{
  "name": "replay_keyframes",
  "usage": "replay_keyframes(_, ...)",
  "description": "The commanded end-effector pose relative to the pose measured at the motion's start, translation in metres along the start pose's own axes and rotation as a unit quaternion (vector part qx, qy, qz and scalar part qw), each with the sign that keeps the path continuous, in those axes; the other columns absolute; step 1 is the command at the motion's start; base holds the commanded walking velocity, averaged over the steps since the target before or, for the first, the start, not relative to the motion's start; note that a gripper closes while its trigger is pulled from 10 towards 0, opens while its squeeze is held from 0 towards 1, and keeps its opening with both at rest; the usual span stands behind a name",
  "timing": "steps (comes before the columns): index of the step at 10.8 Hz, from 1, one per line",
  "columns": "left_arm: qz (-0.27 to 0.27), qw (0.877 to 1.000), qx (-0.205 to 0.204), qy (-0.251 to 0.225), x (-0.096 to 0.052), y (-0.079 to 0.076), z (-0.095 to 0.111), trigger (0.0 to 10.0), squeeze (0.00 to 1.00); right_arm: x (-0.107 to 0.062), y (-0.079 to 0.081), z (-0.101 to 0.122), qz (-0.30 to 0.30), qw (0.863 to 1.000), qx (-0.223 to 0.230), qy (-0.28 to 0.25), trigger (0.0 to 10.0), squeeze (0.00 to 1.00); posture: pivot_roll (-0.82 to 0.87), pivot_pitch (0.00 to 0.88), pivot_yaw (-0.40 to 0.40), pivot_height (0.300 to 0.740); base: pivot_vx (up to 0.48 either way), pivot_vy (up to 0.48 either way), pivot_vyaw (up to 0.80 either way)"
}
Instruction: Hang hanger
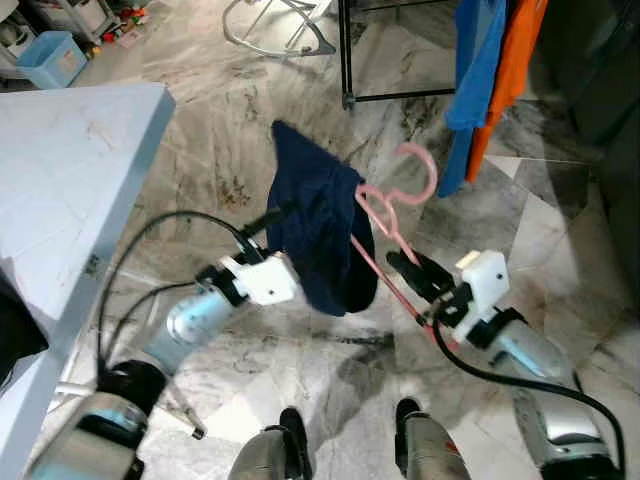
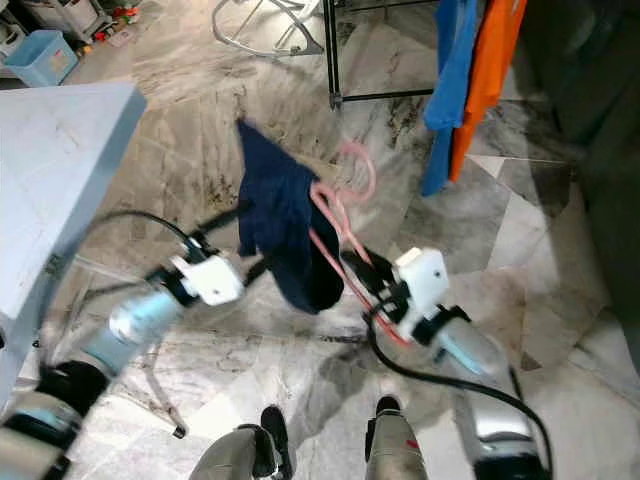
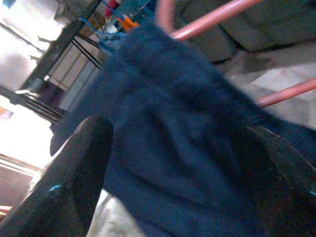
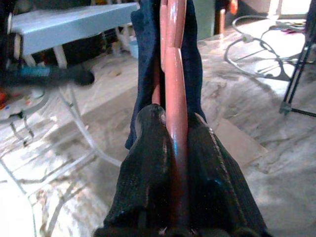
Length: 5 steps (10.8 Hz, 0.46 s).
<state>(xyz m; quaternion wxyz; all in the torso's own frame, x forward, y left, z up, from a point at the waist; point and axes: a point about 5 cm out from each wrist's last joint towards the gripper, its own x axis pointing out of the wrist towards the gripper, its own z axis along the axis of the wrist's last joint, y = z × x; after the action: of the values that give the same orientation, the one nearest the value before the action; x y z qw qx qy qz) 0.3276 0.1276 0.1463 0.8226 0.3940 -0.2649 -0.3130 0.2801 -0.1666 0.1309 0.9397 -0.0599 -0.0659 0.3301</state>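
At frame centre the right gripper clamps the pink hanger carrying a navy garment, the left gripper, fingers spread, steadies the cloth; best keep the hook upright approaching the black rack at top.

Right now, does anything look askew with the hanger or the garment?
Yes. The dark blue garment is bunched toward one end of the pink hanger, which the right gripper holds tilted, not level. The left gripper is at the cloth.
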Motion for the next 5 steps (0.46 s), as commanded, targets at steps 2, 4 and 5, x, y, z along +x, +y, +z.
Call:
replay_keyframes(2,-0.026,0.999,0.02,0.01,-0.006,0.005,-0.006,10.0,1.0,-0.009,0.001,-0.002,0.025,1.0,0.008,-0.009,10.0,0.0,-0.2,0.266,0.162,0.74,0.0,0.0,0.0)
replay_keyframes(4,-0.045,0.998,0.033,0.018,-0.004,0.007,-0.009,10.0,1.0,-0.029,0.0,-0.017,0.075,0.996,-0.01,0.043,10.0,0.0,-0.19,0.267,0.165,0.74,0.0,0.0,0.0)
replay_keyframes(5,-0.062,0.997,0.034,0.026,-0.006,0.002,-0.012,10.0,1.0,-0.034,-0.005,-0.018,0.087,0.994,-0.026,0.058,10.0,0.0,-0.19,0.271,0.168,0.74,0.0,0.0,0.0)
